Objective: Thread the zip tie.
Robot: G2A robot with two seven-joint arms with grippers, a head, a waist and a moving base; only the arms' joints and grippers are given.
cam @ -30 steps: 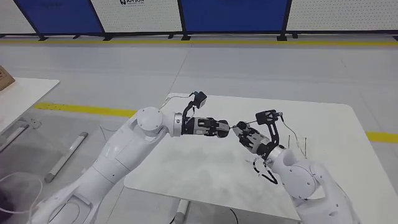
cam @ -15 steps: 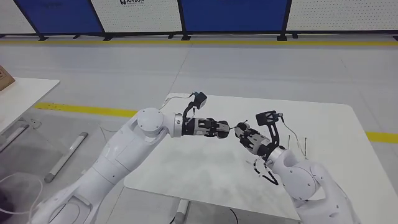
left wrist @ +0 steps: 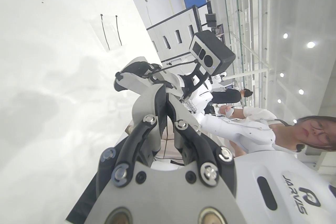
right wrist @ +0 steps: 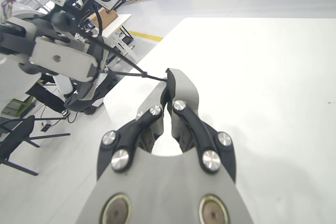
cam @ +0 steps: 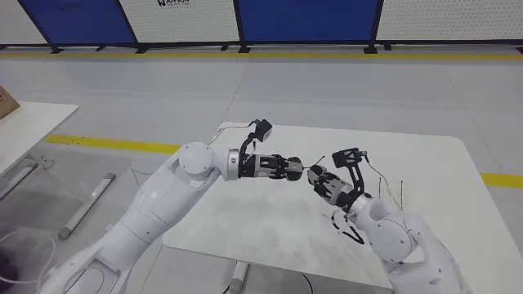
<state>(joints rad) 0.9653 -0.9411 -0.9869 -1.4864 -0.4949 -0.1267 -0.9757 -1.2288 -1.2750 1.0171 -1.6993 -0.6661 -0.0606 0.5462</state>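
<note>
left pincer [left wrist: 164, 93] is clamped shut on the loop side of the zip tie [right wrist: 153, 77], held in the air above the desk [right wrist: 249, 64]. the tie runs taut from there straight across to the right pincer [right wrist: 167, 83], whose pads are pinched tight on the thin tail just past the head. judgement: the strap is light, thin, springy and slick, so it will twist or slip in a loose grip. take hold on the flat of the tail close to the head and pull gently in line. two spare ties [left wrist: 104, 30] lie flat on the desk, well beyond the right pincer.
</note>
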